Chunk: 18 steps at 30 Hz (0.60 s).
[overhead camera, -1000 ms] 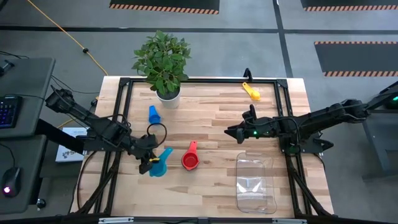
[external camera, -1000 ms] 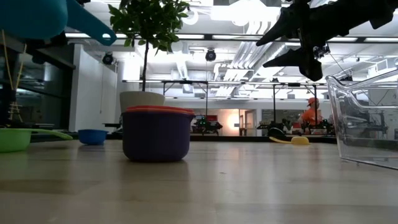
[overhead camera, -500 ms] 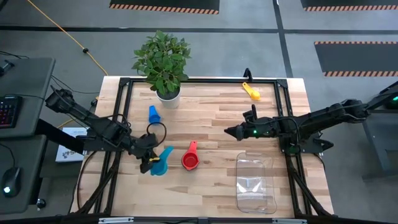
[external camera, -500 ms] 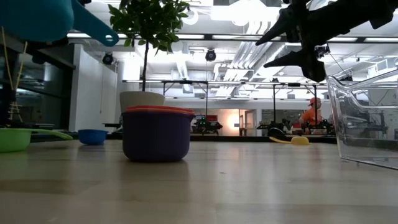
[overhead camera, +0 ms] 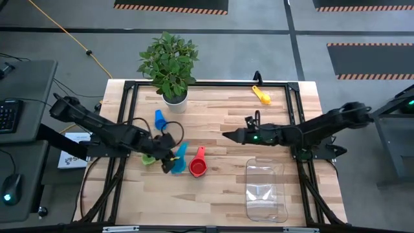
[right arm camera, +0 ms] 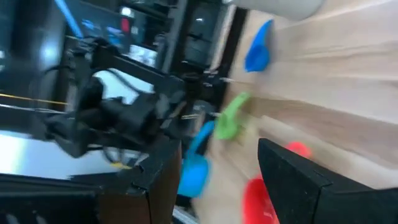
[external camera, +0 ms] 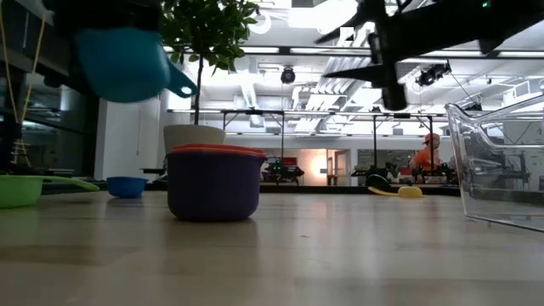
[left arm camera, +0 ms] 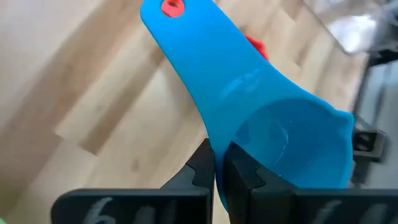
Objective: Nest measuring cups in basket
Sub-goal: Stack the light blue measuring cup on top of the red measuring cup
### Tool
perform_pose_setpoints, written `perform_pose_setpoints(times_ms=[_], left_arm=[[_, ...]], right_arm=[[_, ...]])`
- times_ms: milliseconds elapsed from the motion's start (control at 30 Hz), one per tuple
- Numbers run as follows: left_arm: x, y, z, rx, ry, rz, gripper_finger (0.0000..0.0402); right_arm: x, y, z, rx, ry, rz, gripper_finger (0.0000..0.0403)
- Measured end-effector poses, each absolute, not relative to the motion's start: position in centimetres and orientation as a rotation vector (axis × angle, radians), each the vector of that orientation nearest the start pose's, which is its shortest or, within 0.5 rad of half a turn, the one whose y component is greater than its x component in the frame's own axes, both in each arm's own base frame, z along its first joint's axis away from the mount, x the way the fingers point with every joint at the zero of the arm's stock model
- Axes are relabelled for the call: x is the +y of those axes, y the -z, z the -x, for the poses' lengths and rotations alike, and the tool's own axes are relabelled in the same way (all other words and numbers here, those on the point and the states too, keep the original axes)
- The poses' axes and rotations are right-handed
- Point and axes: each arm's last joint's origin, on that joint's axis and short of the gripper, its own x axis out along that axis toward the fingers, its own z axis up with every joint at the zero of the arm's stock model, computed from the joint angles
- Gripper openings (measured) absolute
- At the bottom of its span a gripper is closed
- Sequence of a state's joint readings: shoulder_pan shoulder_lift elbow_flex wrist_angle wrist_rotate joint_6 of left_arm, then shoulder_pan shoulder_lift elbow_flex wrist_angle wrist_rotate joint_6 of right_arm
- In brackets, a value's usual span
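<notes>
Moved: left gripper (overhead camera: 169, 161) carries the light blue cup (overhead camera: 180, 158) toward the red cup (overhead camera: 197, 167), now just beside it; a green cup (overhead camera: 149, 158) is uncovered behind.
Left jaws: clamped on the light blue cup's rim.
Right gripper (overhead camera: 228, 136): has reached nearer the red cup, jaws apart, empty.
Basket (overhead camera: 265, 191): beyond the red cup, seemingly empty.
Meaning: nesting under way; nothing binned.
</notes>
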State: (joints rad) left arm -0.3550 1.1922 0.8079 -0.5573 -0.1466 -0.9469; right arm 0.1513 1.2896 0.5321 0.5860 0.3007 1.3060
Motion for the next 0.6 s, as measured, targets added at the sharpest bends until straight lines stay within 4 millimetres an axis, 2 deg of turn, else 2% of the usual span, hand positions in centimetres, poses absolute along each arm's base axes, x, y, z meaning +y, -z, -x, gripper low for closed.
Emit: perform_pose_setpoints(times_ms=[267,433,600], left_arm=[[-6.1,-23.9,-25.2,0.898,-0.299,0.538,0.0004],[-6.0,-23.7,-26.5,0.904,-0.324,0.467,0.0004],[-6.2,-23.3,-27.2,0.890,-0.315,0.454,0.0003]], right_arm=[[4.0,-20.6,-31.4,0.078,0.207,-1.268,0.0204],[3.9,-20.3,-34.5,0.101,0.192,-1.346,0.0204],[3.8,-20.2,-36.6,0.151,0.211,-1.357,0.0204]])
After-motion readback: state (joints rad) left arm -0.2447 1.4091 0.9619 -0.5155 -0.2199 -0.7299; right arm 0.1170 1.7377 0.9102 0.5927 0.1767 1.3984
